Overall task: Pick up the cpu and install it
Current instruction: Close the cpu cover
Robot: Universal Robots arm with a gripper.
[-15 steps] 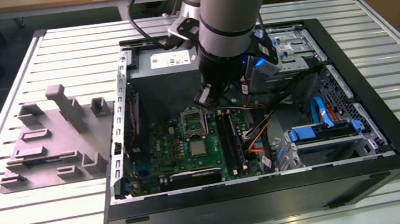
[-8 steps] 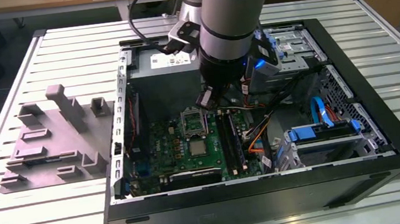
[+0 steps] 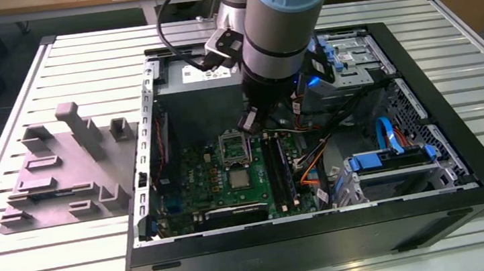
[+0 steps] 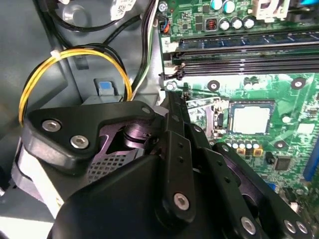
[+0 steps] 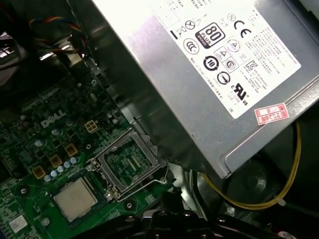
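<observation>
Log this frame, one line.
gripper: above raised metal socket frame | silvery-grey square cpu: flat on green motherboard, beside frame, apart from gripper

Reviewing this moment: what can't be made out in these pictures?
Exterior view: the arm hides part of the power supply.
Second wrist view: the gripper covers much of the motherboard near the cpu.
First wrist view: the power supply hides the motherboard beyond the open socket.
</observation>
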